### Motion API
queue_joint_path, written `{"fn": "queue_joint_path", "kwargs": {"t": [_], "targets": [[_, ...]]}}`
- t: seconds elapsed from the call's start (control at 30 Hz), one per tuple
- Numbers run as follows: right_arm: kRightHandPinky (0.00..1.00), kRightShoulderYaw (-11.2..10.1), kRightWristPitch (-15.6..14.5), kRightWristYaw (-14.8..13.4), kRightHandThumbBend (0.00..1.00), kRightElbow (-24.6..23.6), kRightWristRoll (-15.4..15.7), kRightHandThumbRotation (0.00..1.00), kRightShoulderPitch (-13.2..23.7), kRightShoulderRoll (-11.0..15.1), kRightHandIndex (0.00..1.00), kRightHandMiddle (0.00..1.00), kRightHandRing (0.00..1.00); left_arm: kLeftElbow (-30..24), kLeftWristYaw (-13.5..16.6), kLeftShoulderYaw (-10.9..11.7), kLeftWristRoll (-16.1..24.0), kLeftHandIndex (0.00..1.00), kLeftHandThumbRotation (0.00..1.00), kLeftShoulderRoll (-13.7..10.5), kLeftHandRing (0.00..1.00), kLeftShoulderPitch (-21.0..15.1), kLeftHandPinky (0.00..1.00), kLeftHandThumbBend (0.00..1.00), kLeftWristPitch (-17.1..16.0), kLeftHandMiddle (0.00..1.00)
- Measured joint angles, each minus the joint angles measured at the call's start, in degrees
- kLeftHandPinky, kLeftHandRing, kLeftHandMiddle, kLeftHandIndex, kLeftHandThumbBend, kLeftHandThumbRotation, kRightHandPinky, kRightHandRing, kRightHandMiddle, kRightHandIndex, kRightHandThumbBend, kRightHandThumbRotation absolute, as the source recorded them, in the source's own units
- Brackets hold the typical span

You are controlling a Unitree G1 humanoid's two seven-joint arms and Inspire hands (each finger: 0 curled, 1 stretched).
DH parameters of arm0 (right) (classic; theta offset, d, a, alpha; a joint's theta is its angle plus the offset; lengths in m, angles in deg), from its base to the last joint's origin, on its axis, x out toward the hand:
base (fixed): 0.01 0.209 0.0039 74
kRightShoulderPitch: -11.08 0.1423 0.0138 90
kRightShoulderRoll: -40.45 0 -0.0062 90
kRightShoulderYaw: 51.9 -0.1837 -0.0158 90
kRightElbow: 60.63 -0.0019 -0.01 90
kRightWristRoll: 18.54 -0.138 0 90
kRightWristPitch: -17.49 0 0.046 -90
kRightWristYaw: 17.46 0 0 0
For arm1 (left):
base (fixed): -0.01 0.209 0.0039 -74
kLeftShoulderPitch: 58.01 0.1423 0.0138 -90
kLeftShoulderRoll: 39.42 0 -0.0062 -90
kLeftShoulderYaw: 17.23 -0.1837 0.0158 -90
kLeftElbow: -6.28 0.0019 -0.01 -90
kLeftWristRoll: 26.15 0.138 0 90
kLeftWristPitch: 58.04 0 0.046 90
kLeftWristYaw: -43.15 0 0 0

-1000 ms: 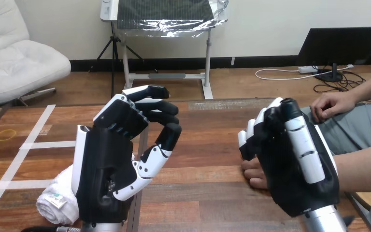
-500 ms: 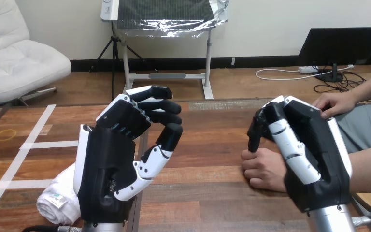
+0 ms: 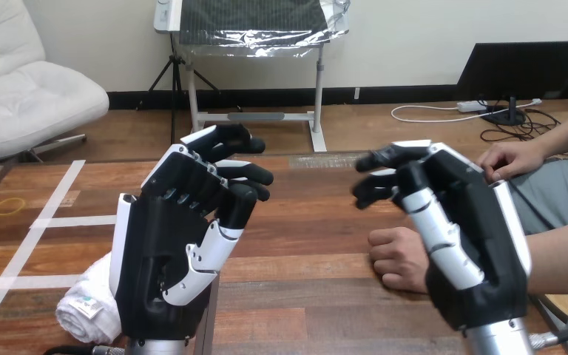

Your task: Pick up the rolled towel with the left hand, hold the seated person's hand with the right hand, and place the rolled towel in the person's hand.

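My left hand (image 3: 170, 259) is raised over the left part of the wooden table (image 3: 303, 222), its back turned to me. Its fingers are loosely bent and relaxed, and they hold nothing. The rolled towel (image 3: 81, 303) lies on the table just behind and under this hand, at its left side, near the bottom edge of the view. It is white. My hand covers its right end, so I cannot tell if the two touch.

My right hand (image 3: 473, 251) is raised at the right side. Its fingers reach forward and are a little bent, and nothing is between them. The person's hand (image 3: 398, 257) rests on the table as a closed fist, just left of my right palm and below my fingers. My fingers are not curled round it. I cannot tell whether my palm touches it. The person's other hand (image 3: 514, 157) is farther back, beyond the table's far right corner.

Between my two hands there is a wide strip of bare wood, free up to the far edge. At the left, white tape lines (image 3: 52, 222) cross the table, and a small yellow ring (image 3: 9, 205) lies near the left edge.
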Motion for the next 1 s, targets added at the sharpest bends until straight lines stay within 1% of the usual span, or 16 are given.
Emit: {"fn": "queue_joint_path", "kwargs": {"t": [0.27, 0.5, 0.67, 1.0], "targets": [[0.65, 1.13, 1.12, 0.79, 0.51, 0.31, -0.04, 0.58, -1.24, 0.63, 0.84, 0.87, 0.85, 0.01, -0.76, 0.0, 0.35, 0.69, 0.45, -0.01, 0.57, -0.02, 0.47, 0.65, -0.02, 0.7], [0.69, 1.31, 2.16, 1.37, 0.51, 0.48, -0.19, 0.61, -1.94, 0.85, 0.86, 0.88, 0.86, 0.01, -1.19, 0.0, 0.87, 0.7, 0.46, -0.01, 0.59, -0.02, 0.49, 0.66, -0.01, 0.71], [0.7, 1.3, 2.84, 1.38, 0.53, 0.51, -0.17, 0.63, -2.23, 0.93, 0.86, 0.88, 0.86, -0.01, -1.25, -0.01, 0.93, 0.71, 0.46, -0.01, 0.6, -0.02, 0.5, 0.65, 0.13, 0.71], [0.7, 1.37, 2.95, 1.56, 0.54, 0.51, -0.81, 0.63, -2.38, 1.0, 0.85, 0.88, 0.86, -0.02, -1.15, -0.01, 0.95, 0.71, 0.46, 0.0, 0.62, -0.01, 0.52, 0.65, 0.54, 0.71]]}}
